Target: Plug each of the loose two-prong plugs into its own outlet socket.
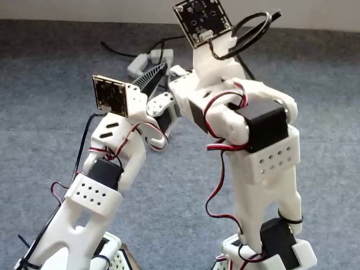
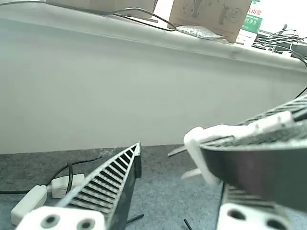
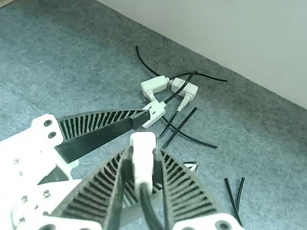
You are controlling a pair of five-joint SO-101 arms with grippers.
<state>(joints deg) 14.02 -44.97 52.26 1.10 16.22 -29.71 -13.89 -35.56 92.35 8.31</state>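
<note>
right gripper (image 3: 144, 154) pinching white two-prong plug (image 3: 143, 143), black cord behind | left gripper (image 2: 175, 196) spread, its ribbed finger (image 3: 103, 127) tip beside a loose white plug (image 3: 154, 112) | beyond on grey carpet (image 3: 72, 57): white connector (image 3: 154, 86), second connector (image 3: 189, 91) | far ledge (image 2: 144, 43): printed cardboard box (image 2: 211, 17), green-labelled bottle (image 2: 250, 19), print too small to read

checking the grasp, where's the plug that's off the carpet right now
In the right wrist view the white plug is pinched in the right gripper, above the carpet, with the other arm's ribbed finger beside it and two white connectors lying beyond.
</note>
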